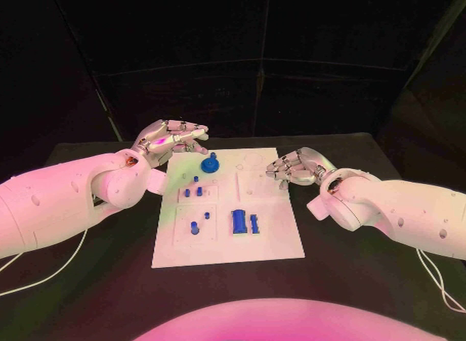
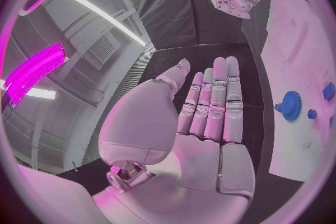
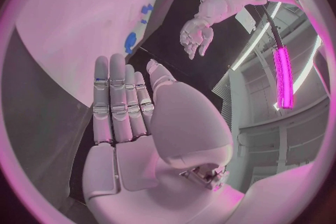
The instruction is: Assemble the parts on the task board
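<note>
Task board [image 1: 263, 245] sits flat in the middle of the black table [image 1: 376, 284], long side running away from the robot. We see it as a white plate with shallow recessed outlines.

Parts on it, head view:
- blue gear [image 1: 211, 166] near the far left corner, round and toothed, small blue peg just beside it on its far side. We also see it in the left wrist view [image 2: 290, 105].
- two short blue pegs [image 1: 193, 191] just nearer than the gear, side by side, with a tiny blue piece [image 1: 195, 178] between them and the gear.
- small blue peg [image 1: 207, 213] and another blue peg [image 1: 193, 228] on the left half, nearer the robot.
- large blue block [image 1: 238, 221] near the board's middle, with a thin blue bar [image 1: 256, 224] just beside it on its right; touching or apart, we can't tell.

Left hand [image 1: 172, 142] hovers over the far left corner of the board, just beside the gear, holding nothing. In its wrist view the left hand's fingers [image 2: 213, 106] are straight and pressed side by side, thumb set apart, palm empty.

Right hand [image 1: 295, 167] hangs over the board's far right edge, well apart from the blue parts, holding nothing. In the head view its fingers look partly curled; in its wrist view the right hand's fingers [image 3: 119, 101] lie extended and close together, thumb off to the side, nothing between them.

Hands are well apart from each other, board's far end between them.
</note>
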You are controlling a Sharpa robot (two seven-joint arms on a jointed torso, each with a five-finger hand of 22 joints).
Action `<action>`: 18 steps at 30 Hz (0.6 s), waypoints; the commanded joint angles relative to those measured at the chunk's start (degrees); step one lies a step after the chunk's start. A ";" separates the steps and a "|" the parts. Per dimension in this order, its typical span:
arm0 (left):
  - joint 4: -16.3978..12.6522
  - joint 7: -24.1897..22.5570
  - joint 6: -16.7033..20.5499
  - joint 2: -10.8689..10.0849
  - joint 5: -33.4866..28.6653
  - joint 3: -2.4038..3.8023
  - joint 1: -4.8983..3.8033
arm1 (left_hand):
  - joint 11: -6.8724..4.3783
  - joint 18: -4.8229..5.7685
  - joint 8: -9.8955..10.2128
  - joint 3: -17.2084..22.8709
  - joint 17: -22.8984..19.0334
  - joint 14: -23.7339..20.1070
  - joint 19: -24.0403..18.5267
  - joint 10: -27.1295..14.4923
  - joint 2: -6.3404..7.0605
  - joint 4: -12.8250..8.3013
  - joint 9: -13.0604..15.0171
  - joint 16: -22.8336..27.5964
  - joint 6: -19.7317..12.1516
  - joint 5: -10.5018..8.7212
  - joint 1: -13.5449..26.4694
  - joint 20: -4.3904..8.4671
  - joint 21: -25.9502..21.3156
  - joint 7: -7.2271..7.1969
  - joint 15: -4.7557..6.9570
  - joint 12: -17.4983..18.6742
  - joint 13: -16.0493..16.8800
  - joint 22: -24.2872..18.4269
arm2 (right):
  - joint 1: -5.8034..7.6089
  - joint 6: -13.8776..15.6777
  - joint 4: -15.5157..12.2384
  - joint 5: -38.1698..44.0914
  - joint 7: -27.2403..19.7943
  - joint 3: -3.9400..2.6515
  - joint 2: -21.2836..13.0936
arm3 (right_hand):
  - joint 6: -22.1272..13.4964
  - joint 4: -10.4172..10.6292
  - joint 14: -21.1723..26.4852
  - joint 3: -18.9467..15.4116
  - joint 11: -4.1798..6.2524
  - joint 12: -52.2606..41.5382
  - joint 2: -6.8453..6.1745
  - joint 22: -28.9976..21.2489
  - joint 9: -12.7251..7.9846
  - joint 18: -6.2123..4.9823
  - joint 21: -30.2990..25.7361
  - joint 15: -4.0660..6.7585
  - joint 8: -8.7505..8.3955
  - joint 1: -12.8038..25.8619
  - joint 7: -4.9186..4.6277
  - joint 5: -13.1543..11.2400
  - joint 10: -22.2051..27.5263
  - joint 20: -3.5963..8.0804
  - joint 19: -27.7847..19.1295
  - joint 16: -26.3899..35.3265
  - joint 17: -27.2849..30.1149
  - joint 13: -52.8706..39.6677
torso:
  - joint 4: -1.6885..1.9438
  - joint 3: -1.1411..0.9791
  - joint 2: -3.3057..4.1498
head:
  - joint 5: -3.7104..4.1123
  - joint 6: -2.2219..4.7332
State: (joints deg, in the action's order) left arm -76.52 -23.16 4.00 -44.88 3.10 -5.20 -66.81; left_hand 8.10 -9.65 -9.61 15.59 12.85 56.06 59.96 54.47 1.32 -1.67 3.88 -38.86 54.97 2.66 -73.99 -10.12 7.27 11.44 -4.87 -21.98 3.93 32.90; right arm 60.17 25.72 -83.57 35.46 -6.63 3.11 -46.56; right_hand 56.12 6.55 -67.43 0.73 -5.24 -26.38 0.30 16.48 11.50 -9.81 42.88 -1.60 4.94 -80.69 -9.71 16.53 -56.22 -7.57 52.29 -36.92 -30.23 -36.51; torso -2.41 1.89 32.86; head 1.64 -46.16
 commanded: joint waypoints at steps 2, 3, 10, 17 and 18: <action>2.15 -3.99 4.46 1.36 -2.40 -0.46 0.05 | 0.15 0.38 0.34 0.99 -2.17 -2.70 -4.78 -0.16 -0.39 -0.42 -0.20 5.24 -1.26 0.17 -0.68 -1.21 -3.34 -0.94 -1.09 0.89 -0.38 -2.46 | 0.94 -6.18 5.84 -15.51 -13.43 -0.18 3.13 | -0.85 -0.13 7.08 1.86 -1.44 7.80 -0.24 -3.93 -1.22 0.57 -7.44 -2.10 -1.02 -1.59 -0.31 -1.04 0.48 -2.36 -5.23 9.79 5.31 9.94 | 0.06 0.34 -2.30 | -0.30 1.80; 2.67 -4.66 5.38 1.69 -2.65 -0.56 0.12 | 0.42 0.61 0.60 1.22 -2.94 -3.81 -6.83 -0.27 -0.34 -0.42 -0.20 7.21 -1.65 0.20 -0.73 -1.70 -3.90 -1.36 -1.70 1.50 -0.43 -3.34 | 1.08 -6.99 7.45 -16.07 -14.36 -0.27 4.19 | -0.82 -0.46 6.08 2.78 -2.13 10.72 -0.86 -5.75 -2.14 -0.36 -10.58 -2.96 -1.14 -1.81 -0.24 -1.52 -2.13 -3.19 -5.48 12.88 8.46 15.85 | -0.04 0.36 -2.57 | -0.41 2.32; 6.70 -7.31 10.28 4.41 -4.87 -0.79 0.75 | 2.29 0.58 1.84 0.89 -6.25 -5.85 -15.39 -1.30 0.70 -0.17 -0.15 16.27 -1.55 0.09 -0.18 -4.20 -3.87 -2.02 -4.01 5.95 -0.43 -8.09 | 1.46 -11.29 15.94 -19.75 -17.27 -1.28 10.28 | -1.42 -1.58 6.59 4.09 -2.78 16.32 -0.99 -9.50 -4.71 -0.65 -17.00 -4.50 -1.30 -0.25 -0.89 -1.88 -3.74 -5.38 -4.15 22.90 16.42 27.47 | -0.34 0.11 -3.25 | -1.23 4.52; 10.98 -8.23 12.46 7.81 -7.45 -0.75 2.10 | 2.25 -0.89 3.17 -0.20 -7.95 -4.19 -17.02 -0.02 0.38 -0.08 -0.12 21.64 -0.61 0.08 -0.37 -5.75 -3.64 -1.54 -4.22 9.03 -0.40 -11.35 | 1.53 -14.72 23.92 -19.96 -18.30 -1.65 15.66 | -1.69 -3.55 5.31 4.30 -3.26 18.31 -0.20 -11.55 -6.37 -0.71 -20.64 -5.14 -1.33 1.06 -1.13 -1.87 -4.42 -5.85 -2.89 28.30 20.11 32.33 | 0.17 -0.29 -4.28 | -1.51 5.56; 11.42 -8.27 12.65 8.15 -7.80 -0.74 2.20 | 2.20 -0.93 3.28 -0.29 -8.06 -3.97 -17.00 0.16 0.34 -0.06 -0.12 22.08 -0.47 0.09 -0.39 -5.77 -3.62 -1.47 -4.22 9.30 -0.40 -11.64 | 1.53 -14.97 24.59 -19.86 -18.36 -1.67 16.05 | -1.70 -3.69 5.12 4.29 -3.27 18.40 -0.11 -11.67 -6.49 -0.72 -20.85 -5.15 -1.33 1.17 -1.14 -1.89 -4.47 -5.86 -2.73 28.57 20.34 32.57 | 0.21 -0.31 -4.30 | -1.56 5.73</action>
State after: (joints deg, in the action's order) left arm -65.63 -29.00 14.00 -36.96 -1.91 -6.01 -64.55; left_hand 10.32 -9.67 -6.67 15.65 4.87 51.69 42.93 54.14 1.68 -1.75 3.73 -17.05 54.11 2.66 -74.18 -15.55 3.59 9.95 -8.99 -12.85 3.50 21.42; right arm 61.57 14.41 -59.72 17.36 -22.29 1.50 -30.71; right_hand 54.70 3.19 -61.95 4.97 -8.50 -8.15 0.21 4.91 5.10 -9.81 22.21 -6.65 3.96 -80.01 -10.80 14.67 -60.21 -13.38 49.19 -8.60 -10.08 -4.15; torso -2.48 1.75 28.94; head 0.14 -40.80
